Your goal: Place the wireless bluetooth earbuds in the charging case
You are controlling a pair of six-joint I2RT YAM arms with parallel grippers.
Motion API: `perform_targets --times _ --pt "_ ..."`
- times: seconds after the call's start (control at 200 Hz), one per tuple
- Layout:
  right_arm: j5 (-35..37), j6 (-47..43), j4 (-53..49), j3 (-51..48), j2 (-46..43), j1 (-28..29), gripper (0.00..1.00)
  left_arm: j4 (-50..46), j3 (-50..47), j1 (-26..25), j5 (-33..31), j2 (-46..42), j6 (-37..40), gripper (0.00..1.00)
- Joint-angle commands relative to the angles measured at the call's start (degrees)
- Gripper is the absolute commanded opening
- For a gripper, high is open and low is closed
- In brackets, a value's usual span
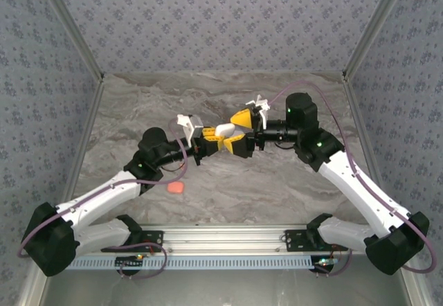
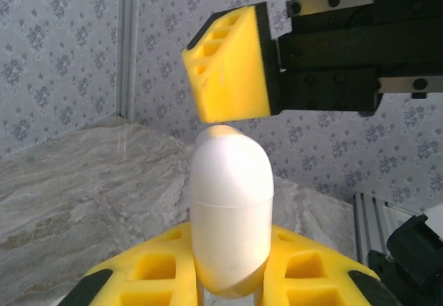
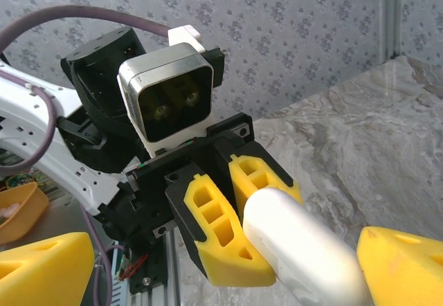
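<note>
The left hand (image 2: 228, 282) is clamped tight on a white charging case (image 2: 230, 202), held above the worktop (image 1: 277, 188). The right hand (image 1: 239, 133) has its jaws spread wide around the case's free end. A coral-red item (image 1: 177, 187) lies on the worktop nearer the arm bases.

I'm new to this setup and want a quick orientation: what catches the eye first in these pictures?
The two arms meet nose to nose above the middle of the marble table. The left gripper is clamped on a rounded white case, and the right gripper stands open around it. A small coral-red item lies on the table nearer the bases.
</note>
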Motion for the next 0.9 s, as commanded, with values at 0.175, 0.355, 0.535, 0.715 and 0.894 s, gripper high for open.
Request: perform_targets --times 0.175,0.355,0.535,0.715,0.894 --pt "13.2 -0.4 -4.3 -0.5 -4.2 -3.5 1.0 -3.3 1.6 0.1 -0.8 -0.8 -0.1 0.0" --pt "22.7 5.8 -2.6 -5.0 -8.6 -10.6 1.0 -8.4 0.1 0.1 -4.5 1.4 -2.7 0.0" --pt "16.4 12.0 2.2 -9.7 -12.5 -18.6 1.0 -8.8 -0.1 0.0 -7.3 10.5 -9.1 0.0" --pt "16.0 12.6 0.2 -10.1 -13.5 -20.4 1.0 -7.7 3.1 0.1 -8.8 21.9 -15.3 0.0" --pt "17.2 12.0 -1.4 -10.2 -13.4 -20.8 1.0 -8.5 8.9 0.0 -4.8 33.2 -20.7 0.0"
